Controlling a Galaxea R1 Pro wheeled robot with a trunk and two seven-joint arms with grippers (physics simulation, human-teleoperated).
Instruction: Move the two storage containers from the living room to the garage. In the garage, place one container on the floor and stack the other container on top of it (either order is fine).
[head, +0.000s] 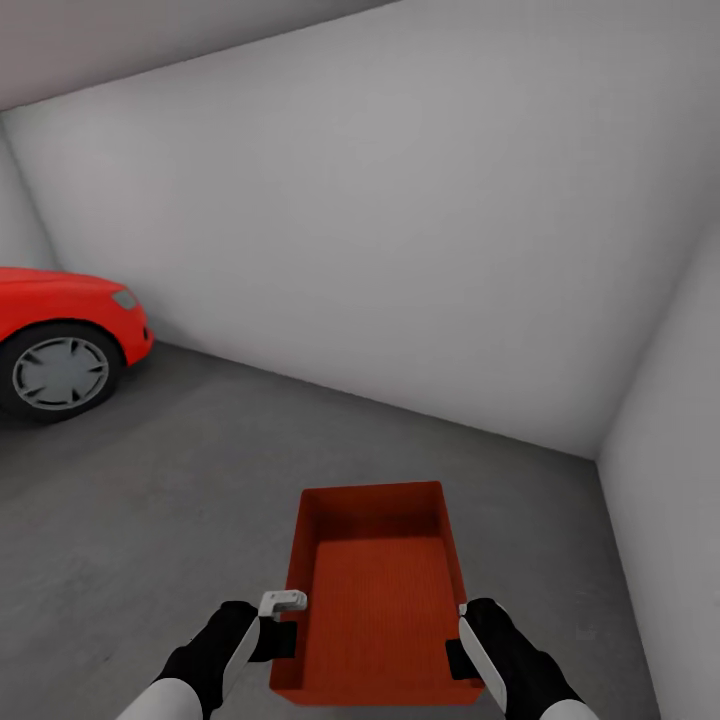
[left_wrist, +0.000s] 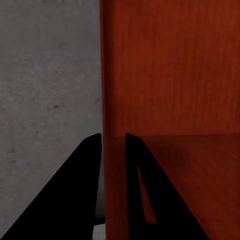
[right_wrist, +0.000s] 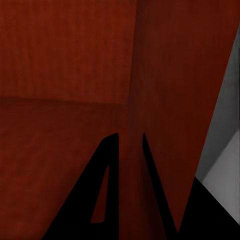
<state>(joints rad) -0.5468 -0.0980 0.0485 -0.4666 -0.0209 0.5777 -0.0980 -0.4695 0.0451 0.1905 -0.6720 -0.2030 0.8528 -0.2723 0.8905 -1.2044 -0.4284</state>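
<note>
Where the frame cuts off both forearms: storage container (head: 375, 590) held above the grey concrete floor (head: 150, 500), left end effector (left_wrist: 113, 150) and right end effector (right_wrist: 131, 145) each clamped astride a side wall. Underside hidden; apparently airborne. Pale walls (head: 400, 250); red car (head: 60, 335) partly cropped.

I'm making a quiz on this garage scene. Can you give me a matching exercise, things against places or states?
Things:
1. Red-orange rectangular storage container
2. Red car
3. Left gripper
4. Dark grey concrete floor

Places or states:
A. Far left, by the wall
B. Clamped on the container's left wall
C. Held between both arms
D. Stretching to the pale walls

Pairs: 1-C, 2-A, 3-B, 4-D
</note>
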